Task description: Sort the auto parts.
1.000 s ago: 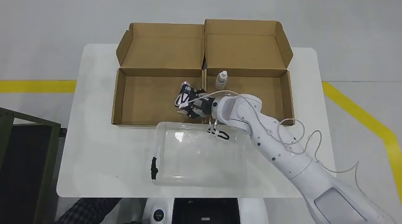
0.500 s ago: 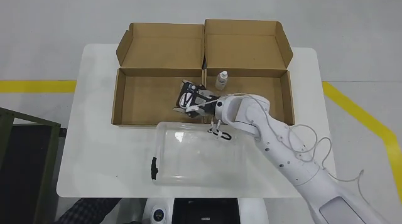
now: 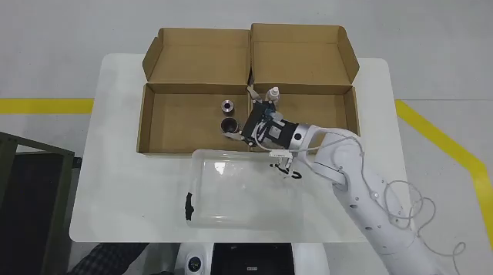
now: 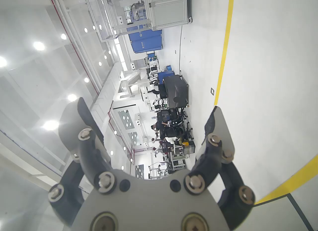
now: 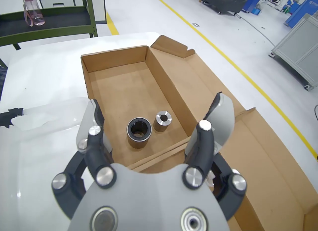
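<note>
Two metal parts stand in the left cardboard box (image 3: 177, 121): a dark ring-shaped sleeve (image 3: 229, 125) (image 5: 139, 132) and a smaller silver cylinder (image 3: 227, 106) (image 5: 163, 120). My right gripper (image 3: 253, 125) (image 5: 156, 107) is open and holds nothing, hovering over the divider between the two boxes, just right of the sleeve. A small white bottle (image 3: 271, 94) stands at the left end of the right cardboard box (image 3: 323, 113). My left gripper (image 4: 149, 115) is open, holds nothing, and points out at the room.
A clear plastic bin (image 3: 239, 186) with a black latch (image 3: 187, 207) lies on the white table (image 3: 115, 159) in front of the boxes. Both box lids (image 3: 300, 55) stand open at the back. A green shelf (image 5: 49, 20) stands beyond the table.
My right gripper has pulled back to the right from over the left box to the divider. The two metal parts that it covered now stand free in the box.
</note>
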Controlling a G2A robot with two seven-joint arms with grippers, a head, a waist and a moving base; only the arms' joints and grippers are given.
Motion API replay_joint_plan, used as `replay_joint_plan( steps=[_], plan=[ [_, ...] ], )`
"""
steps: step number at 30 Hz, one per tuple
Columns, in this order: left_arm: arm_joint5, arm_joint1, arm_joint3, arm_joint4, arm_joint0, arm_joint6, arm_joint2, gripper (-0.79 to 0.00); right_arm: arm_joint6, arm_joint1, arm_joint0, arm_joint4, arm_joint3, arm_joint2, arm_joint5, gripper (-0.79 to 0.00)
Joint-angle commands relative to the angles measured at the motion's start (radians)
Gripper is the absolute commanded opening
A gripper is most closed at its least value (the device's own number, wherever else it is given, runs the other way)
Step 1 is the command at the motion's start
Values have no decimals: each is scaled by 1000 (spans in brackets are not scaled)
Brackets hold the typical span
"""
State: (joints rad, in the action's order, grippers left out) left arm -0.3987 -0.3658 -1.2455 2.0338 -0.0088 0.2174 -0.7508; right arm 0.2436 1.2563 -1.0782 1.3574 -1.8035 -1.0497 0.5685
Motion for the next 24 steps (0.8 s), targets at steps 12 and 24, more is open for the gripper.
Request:
replay_joint_plan(
  steps=[12,24],
  plan=[
    [0,0,0,0,0,0,0,0,-219,-46,-265,40,-78,-237,-40,0],
    [0,0,0,0,0,0,0,0,-383,-73,-486,29,-115,-464,-100,0]
  ],
)
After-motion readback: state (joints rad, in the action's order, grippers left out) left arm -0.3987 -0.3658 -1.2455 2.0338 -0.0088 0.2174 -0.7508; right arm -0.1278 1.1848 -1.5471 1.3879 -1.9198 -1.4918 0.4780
